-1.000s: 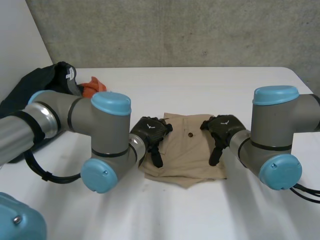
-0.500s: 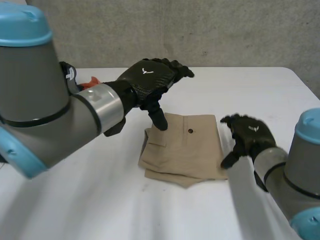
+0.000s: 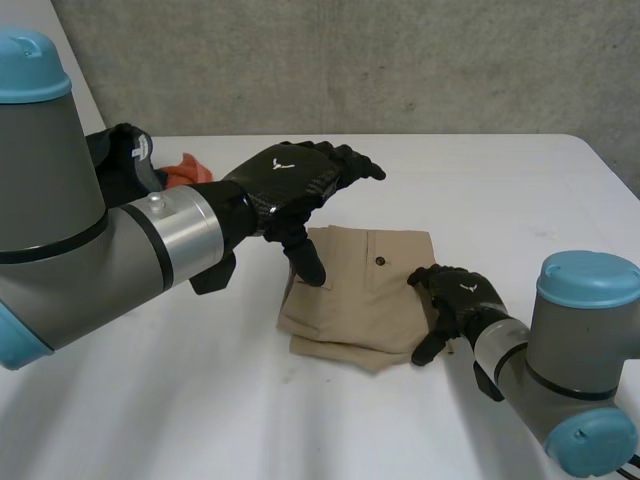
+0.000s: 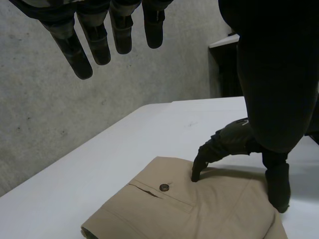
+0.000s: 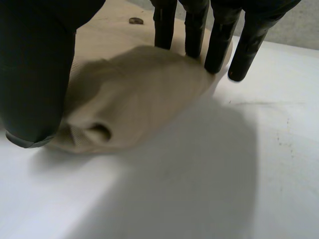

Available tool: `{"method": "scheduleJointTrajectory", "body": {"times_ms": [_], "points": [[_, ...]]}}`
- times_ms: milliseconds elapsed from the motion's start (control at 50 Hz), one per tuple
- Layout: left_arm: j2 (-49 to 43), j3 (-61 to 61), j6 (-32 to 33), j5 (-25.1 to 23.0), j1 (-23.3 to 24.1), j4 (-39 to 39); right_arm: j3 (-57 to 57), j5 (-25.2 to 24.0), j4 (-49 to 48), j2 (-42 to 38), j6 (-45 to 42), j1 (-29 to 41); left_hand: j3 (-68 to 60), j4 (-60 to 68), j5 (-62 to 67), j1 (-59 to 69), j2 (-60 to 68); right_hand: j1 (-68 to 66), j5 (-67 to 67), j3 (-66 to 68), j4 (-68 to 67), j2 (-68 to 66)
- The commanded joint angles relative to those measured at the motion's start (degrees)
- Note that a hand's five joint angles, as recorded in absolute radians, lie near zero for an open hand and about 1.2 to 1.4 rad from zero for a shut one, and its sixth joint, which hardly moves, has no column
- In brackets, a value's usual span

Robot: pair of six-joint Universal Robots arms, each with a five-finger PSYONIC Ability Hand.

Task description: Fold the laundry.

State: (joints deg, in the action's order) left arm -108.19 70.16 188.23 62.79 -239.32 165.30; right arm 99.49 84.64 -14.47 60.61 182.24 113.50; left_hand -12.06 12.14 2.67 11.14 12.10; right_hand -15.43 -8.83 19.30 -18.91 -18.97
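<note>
The folded tan garment (image 3: 365,295) lies on the table (image 3: 520,200), probably soft and light (best taken by its thicker layered edges), the left hand (image 3: 285,178) hovering spread-fingered above it, the right hand (image 3: 462,292) resting straight fingers on its right edge.

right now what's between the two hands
The folded tan garment lies between them: the left hand hovers above one edge, and the right hand rests its fingers on the opposite edge. The head view shows this.
</note>
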Motion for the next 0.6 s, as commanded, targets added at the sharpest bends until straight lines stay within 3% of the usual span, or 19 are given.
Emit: {"method": "scheduleJointTrajectory", "body": {"times_ms": [20, 120, 240, 360, 460, 600], "points": [[-0.1, 0.2, -0.1, 0.0, -0.1, 0.0, -2.9, 0.1, -1.1, -1.9, 0.0, 0.1, 0.2, -0.2, -0.8, 0.8, -0.2, -16.3, -12.9, 12.5, -12.9, -12.8], [-0.2, 0.3, -0.1, 0.0, -0.1, 0.0, -5.5, 0.2, -0.9, -4.5, 0.0, 0.1, 0.2, -0.2, -0.8, 0.8, -0.2, -28.6, -25.2, 24.7, -25.1, -25.1], [-0.1, 0.9, -0.1, 0.0, -0.1, 0.1, -9.1, -0.3, -0.9, -6.6, 0.1, 0.1, 0.2, -0.2, -0.8, 0.8, -0.2, -63.4, -60.0, 59.5, -59.9, -59.9], [-0.2, 1.0, -0.1, 0.0, 0.0, 0.1, -14.8, -0.3, -0.3, -8.8, -0.1, -0.1, 0.0, -0.1, -0.6, 0.9, 0.0, -64.6, -61.2, 60.7, -61.1, -61.0], [-0.2, 1.0, -0.1, 0.1, -0.1, 0.1, -25.7, -0.9, 0.8, -12.7, -0.5, -0.7, 0.0, -0.1, -0.6, 0.9, 0.0, -64.6, -61.2, 60.7, -61.1, -61.0], [-0.2, 0.9, -1.0, 0.1, -0.4, 0.2, -48.6, -1.1, 8.5, -22.8, -2.4, -10.0, 0.0, -0.1, -0.6, 0.9, 0.0, -64.6, -61.2, 60.7, -61.1, -61.0]]}}
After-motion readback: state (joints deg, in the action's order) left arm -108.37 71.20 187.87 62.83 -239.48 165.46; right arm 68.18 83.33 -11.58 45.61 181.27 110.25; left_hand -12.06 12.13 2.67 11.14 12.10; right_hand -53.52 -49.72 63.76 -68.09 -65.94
